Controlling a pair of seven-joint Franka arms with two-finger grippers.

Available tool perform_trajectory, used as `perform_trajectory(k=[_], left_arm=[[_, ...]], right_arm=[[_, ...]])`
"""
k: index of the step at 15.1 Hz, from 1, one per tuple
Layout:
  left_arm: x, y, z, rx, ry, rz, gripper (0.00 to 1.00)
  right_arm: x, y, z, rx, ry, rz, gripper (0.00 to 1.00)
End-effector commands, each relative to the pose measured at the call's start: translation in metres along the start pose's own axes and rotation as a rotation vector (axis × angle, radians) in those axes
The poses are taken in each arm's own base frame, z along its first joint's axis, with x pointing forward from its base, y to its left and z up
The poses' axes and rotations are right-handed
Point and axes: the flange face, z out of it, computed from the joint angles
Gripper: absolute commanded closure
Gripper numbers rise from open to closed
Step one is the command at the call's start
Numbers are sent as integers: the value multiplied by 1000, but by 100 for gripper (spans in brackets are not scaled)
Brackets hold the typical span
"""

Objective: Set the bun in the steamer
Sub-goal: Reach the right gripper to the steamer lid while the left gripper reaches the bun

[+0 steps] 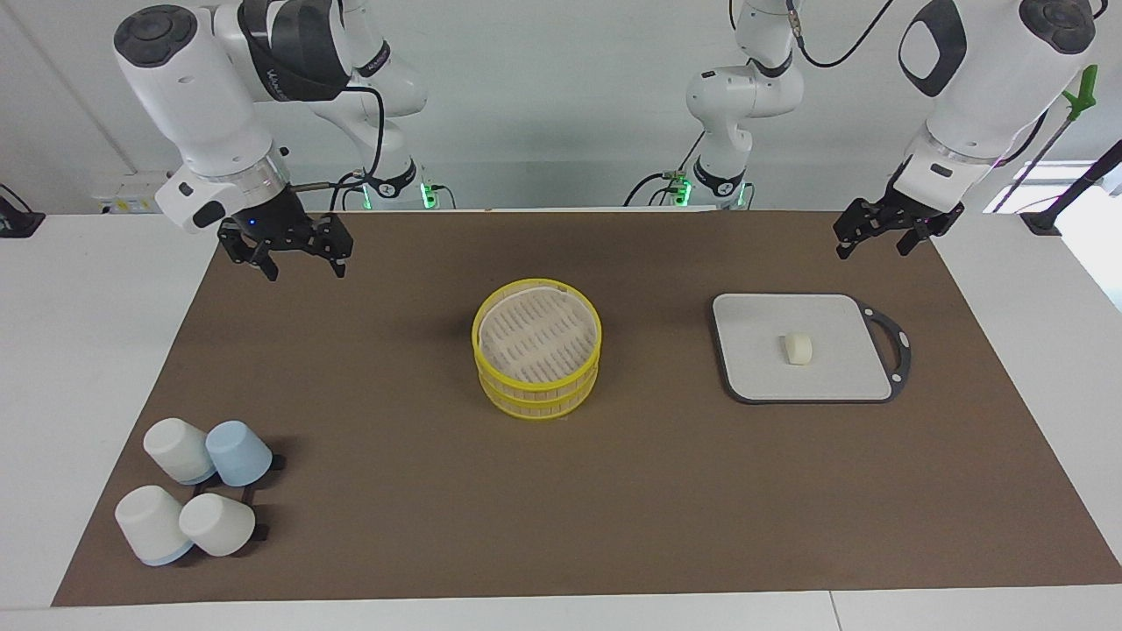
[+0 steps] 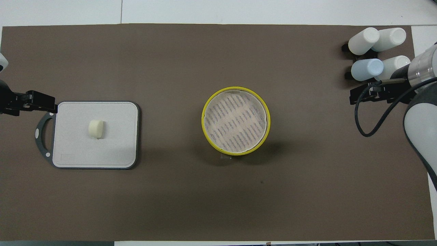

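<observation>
While your brown mat [image 1: 421,526] holds 1 bun [image 1: 797,348], 1 steamer [image 1: 537,348] and 4 cups [image 1: 197,495] at 8 o'clock, the left gripper [image 1: 885,235] and right gripper [image 1: 298,256] hang wide apart.

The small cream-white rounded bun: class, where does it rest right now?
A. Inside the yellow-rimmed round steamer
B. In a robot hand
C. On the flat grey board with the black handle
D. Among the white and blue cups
C: the small cream-white rounded bun sits on the flat grey board, apart from the yellow-rimmed round steamer.

Two white arms with dark grey joint caps and looping black cables — each pincer black.
</observation>
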Motion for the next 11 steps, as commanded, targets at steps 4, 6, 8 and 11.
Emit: perform_trajectory(k=[4, 6, 8, 11], left_arm=[[-8, 0, -1, -16, 10, -4, 0], [-9, -1, 3, -16, 28, -6, 0], [-16, -2, 26, -13, 57, -3, 0], [-25, -6, 83, -8, 77, 49, 0]], right_arm=[[1, -3, -3, 18, 13, 12, 0], [0, -5, -3, 24, 8, 5, 0], [-8, -17, 1, 17, -44, -26, 0], [-10, -38, -4, 31, -44, -154, 0]])
